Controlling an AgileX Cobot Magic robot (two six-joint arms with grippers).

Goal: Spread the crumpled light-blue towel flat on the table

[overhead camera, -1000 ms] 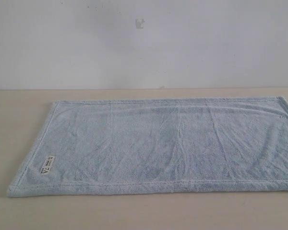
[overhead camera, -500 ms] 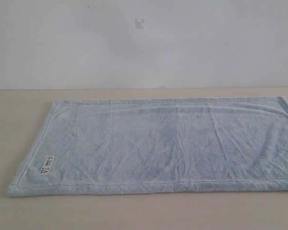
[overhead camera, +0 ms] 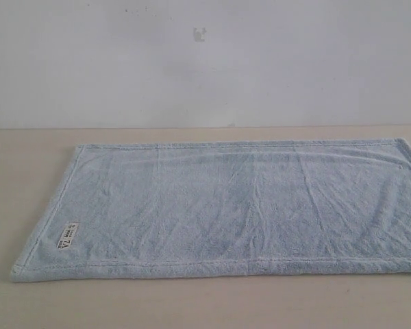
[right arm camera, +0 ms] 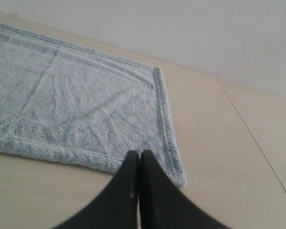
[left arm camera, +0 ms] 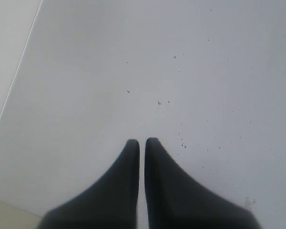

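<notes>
Exterior view, nearest first: a bare strip of the pale beige table (overhead camera: 192,305) runs along the bottom of the frame. Just beyond it lies the near hem of the light-blue towel (overhead camera: 226,205), which is spread flat across the middle of the frame, with only faint creases across its pile. A small white label (overhead camera: 68,236) sits inside the stitched hem at the towel's lower left corner. The left side slants up to the far left corner in the left middle of the frame. The far right corner shows at the right middle, and the near right corner is cut off by the frame's right edge. Behind the far hem a narrow band of table meets a plain whitish wall (overhead camera: 205,62) that carries a small dark mark (overhead camera: 199,33) near the top centre. No arm appears in this view.

Right wrist view: the dark right jaws are pressed together and hold nothing. Just past their tips lies a hemmed corner of the towel (right arm camera: 76,109) on the table (right arm camera: 214,143), and the cloth stretches away from there.

Left wrist view: the dark left jaws are likewise closed and empty, with a thin slit between them, in front of a pale grey surface (left arm camera: 133,62) dotted with dark specks.
</notes>
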